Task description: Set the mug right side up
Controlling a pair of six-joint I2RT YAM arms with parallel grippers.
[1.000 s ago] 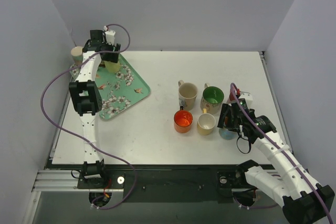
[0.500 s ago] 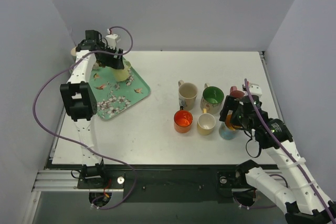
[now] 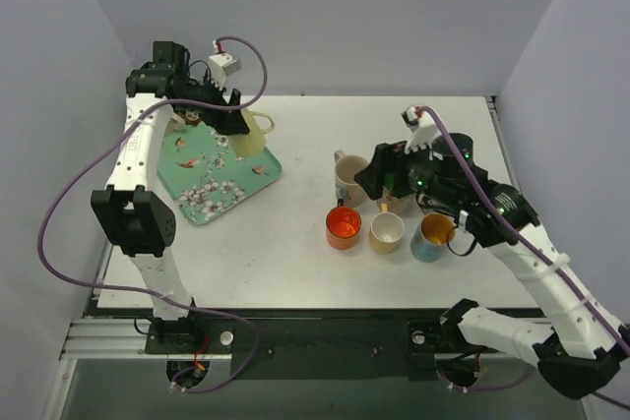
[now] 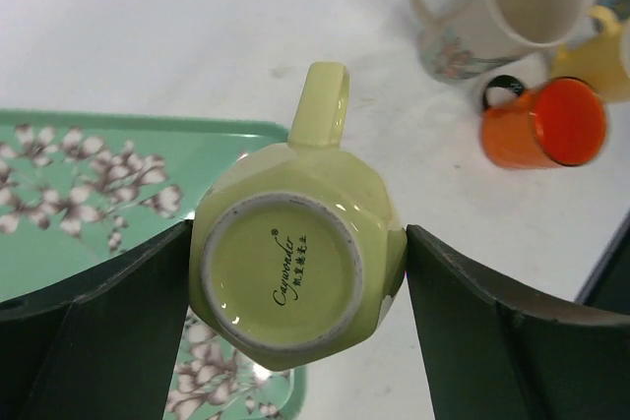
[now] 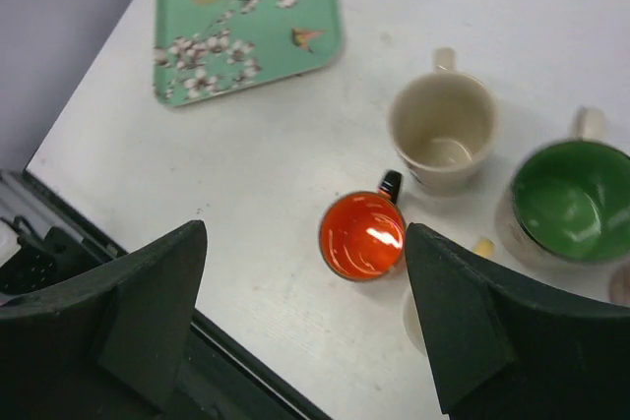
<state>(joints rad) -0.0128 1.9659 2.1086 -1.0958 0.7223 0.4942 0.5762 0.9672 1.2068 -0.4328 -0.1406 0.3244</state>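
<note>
A pale yellow-green mug (image 4: 295, 268) is held between my left gripper's (image 4: 297, 287) fingers, its base facing the wrist camera and its handle pointing away. In the top view this mug (image 3: 252, 133) hangs above the far right edge of the green flowered tray (image 3: 212, 179), with my left gripper (image 3: 234, 121) shut on it. My right gripper (image 3: 379, 174) hovers high over the group of mugs, open and empty. In the right wrist view its jaws (image 5: 305, 312) stand wide apart above the orange mug (image 5: 362, 235).
Several upright mugs stand right of centre: cream (image 3: 349, 179), green (image 5: 571, 199), orange (image 3: 344, 227), yellow (image 3: 387, 232) and blue with an orange inside (image 3: 431, 236). A beige cup (image 3: 177, 117) sits by the tray's far corner. Walls close in left, right and back.
My left gripper lifted the yellow-green mug off the tray and moved right. My right gripper let go of the blue mug, now upright, and rose back and left over the mugs.
</note>
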